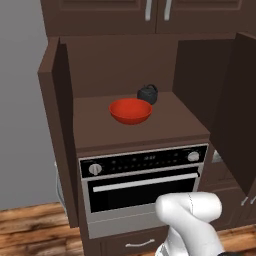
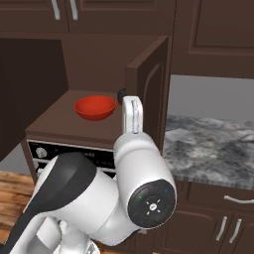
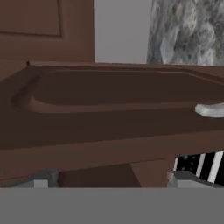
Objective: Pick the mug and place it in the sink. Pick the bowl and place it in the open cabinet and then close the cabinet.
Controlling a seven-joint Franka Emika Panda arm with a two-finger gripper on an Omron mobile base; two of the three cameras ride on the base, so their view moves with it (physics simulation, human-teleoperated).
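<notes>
Fingertips of the gripper sit at the bottom of the hand view, set wide apart with nothing between them. Just beyond them runs the arched-panel face of the right cabinet door, seen rolled on its side, its silver bar handle poking in at the right edge. So the hand is out in front of the free edge of that door, clear of its outer face, and the door's long axis lies across the gripper's line of sight.

From the right base view, the arm rises in the foreground and its white wrist stands beside the swung-out door's edge. Behind it, on the shelf of the cabinet above the oven, the bowl rests upright, with a small dark kettle just behind it. The left door also stands open.

Judging by this, the bowl is placed and closing is what remains: the right door needs pushing inward, toward the bowl's side, then the left. Mug and sink cannot be made out.
</notes>
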